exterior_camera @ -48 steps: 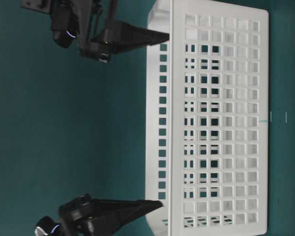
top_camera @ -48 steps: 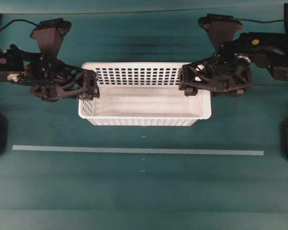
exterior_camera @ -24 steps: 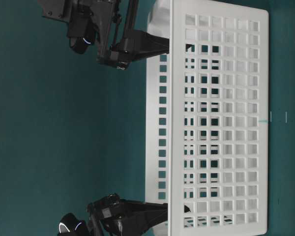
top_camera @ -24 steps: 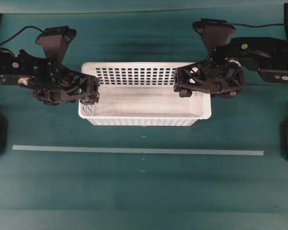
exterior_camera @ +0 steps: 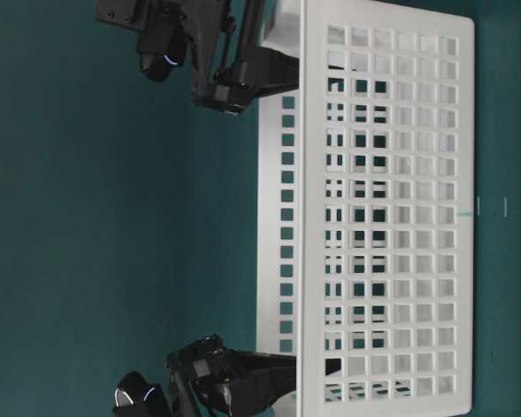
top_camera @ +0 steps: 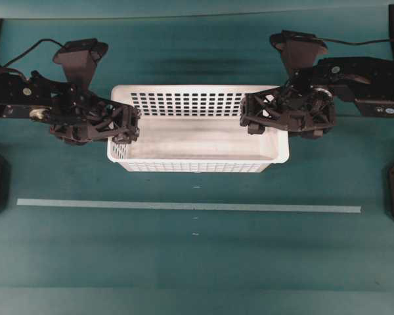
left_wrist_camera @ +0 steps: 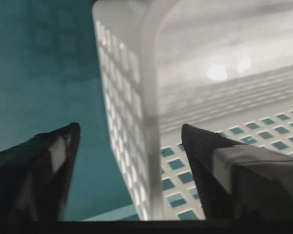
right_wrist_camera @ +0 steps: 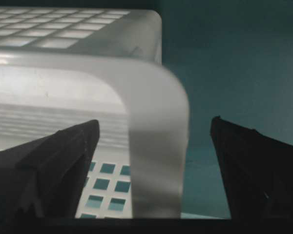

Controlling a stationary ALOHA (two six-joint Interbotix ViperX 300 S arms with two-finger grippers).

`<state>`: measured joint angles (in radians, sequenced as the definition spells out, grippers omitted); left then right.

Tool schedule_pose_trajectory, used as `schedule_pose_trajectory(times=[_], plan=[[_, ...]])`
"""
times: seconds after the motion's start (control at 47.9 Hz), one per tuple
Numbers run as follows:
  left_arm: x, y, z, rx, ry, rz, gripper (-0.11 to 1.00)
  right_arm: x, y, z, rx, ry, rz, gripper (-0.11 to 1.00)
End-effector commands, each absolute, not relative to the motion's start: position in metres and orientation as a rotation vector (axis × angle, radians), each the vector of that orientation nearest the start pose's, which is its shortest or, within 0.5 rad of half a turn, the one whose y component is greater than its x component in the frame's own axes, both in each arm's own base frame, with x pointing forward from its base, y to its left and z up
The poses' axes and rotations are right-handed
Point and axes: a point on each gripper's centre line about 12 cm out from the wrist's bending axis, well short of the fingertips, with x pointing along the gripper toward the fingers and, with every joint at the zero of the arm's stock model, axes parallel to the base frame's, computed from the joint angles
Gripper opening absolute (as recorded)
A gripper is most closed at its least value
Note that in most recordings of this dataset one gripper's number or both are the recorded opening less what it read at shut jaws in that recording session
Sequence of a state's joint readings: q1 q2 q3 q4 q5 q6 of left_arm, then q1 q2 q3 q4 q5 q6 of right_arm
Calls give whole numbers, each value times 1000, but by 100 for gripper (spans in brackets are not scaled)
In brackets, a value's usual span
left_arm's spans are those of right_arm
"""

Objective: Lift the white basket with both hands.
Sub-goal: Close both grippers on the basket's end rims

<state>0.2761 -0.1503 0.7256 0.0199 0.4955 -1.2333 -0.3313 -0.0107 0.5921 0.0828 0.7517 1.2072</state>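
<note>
White basket [top_camera: 197, 141]: rectangular plastic, grid-perforated walls, solid floor, rounded rim; sits on the teal desk [top_camera: 197, 262] toward the far side, long axis running left to right, beyond a pale tape line [top_camera: 184, 207].

Left end effector [top_camera: 132, 125]: at the basket's left short wall. In the left wrist view the fingers [left_wrist_camera: 39, 165] straddle that wall, one outside over the desk, one inside over the basket floor; jaws spread, a gap on each side of the wall, nothing gripped.

Right end effector [top_camera: 247, 117]: at the basket's right short wall near the far corner. In the right wrist view the fingers [right_wrist_camera: 53, 161] straddle the rim [right_wrist_camera: 156, 146], one inside, one outside; jaws spread, clear of the plastic.
</note>
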Motion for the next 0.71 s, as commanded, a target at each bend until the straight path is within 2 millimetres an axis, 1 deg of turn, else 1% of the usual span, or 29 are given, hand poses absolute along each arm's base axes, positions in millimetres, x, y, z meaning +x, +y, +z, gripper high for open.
schedule_pose_trajectory(times=[0.0,0.083,0.188,0.23,0.271,0.313,0.689], plan=[[312,90,168,-1223,766,870,72,322,-101,146,1312,998,-1047,85],[311,89,166,-1223,772,874,51,324,-102,147,1315,978,-1037,66],[309,89,165,-1223,773,876,22,327,-104,148,1320,945,-1021,36],[309,89,165,-1223,774,876,13,328,-104,147,1320,941,-1018,26],[308,89,164,-1223,775,877,8,328,-104,147,1320,939,-1017,18],[308,89,164,-1222,778,877,4,328,-104,146,1320,939,-1017,16],[309,89,164,-1223,774,876,4,328,-103,145,1317,947,-1018,16]])
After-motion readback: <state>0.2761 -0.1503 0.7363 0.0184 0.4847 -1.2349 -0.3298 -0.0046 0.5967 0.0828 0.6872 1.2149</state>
